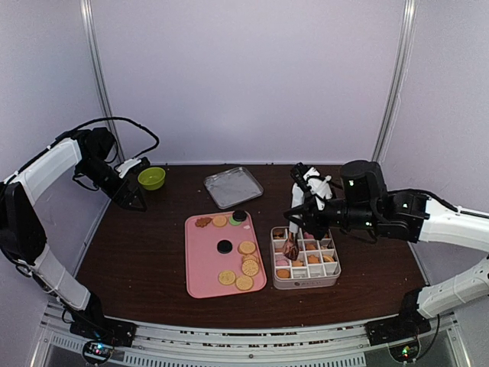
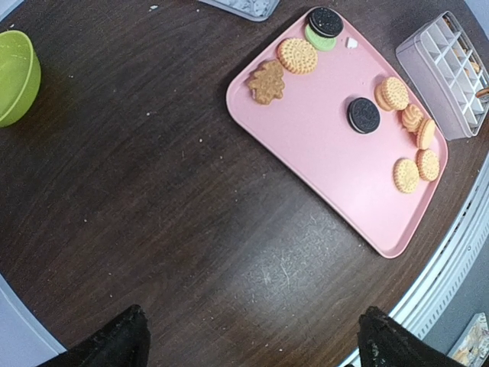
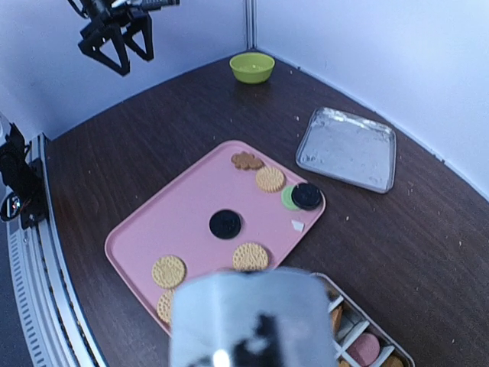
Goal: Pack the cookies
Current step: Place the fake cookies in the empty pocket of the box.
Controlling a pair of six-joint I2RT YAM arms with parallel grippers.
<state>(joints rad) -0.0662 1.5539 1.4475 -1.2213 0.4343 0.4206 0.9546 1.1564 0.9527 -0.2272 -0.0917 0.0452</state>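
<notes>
The cookies lie on a pink tray [image 1: 200, 264]: golden rounds [image 1: 247, 248], two black ones [image 1: 224, 246], a brown flower [image 1: 203, 222]. More sit in the white divided box [image 1: 306, 281]. My right gripper [image 1: 308, 206] is shut on metal tongs [image 3: 252, 321], which hold a brown cookie [image 1: 289, 248] at the box's left column. The tongs hide my right fingers in the right wrist view. My left gripper [image 1: 131, 200] is open and empty at the far left, well away from the tray [image 2: 321, 145]. The left wrist view shows the flower cookie [image 2: 266, 82] and the black cookies [image 2: 364, 115].
A green bowl [image 1: 151, 178] stands at the back left beside my left gripper. A shallow metal tray [image 1: 233, 186] lies behind the pink tray. Pale walls close the back and sides. The table's front edge has a metal rail [image 2: 451, 252].
</notes>
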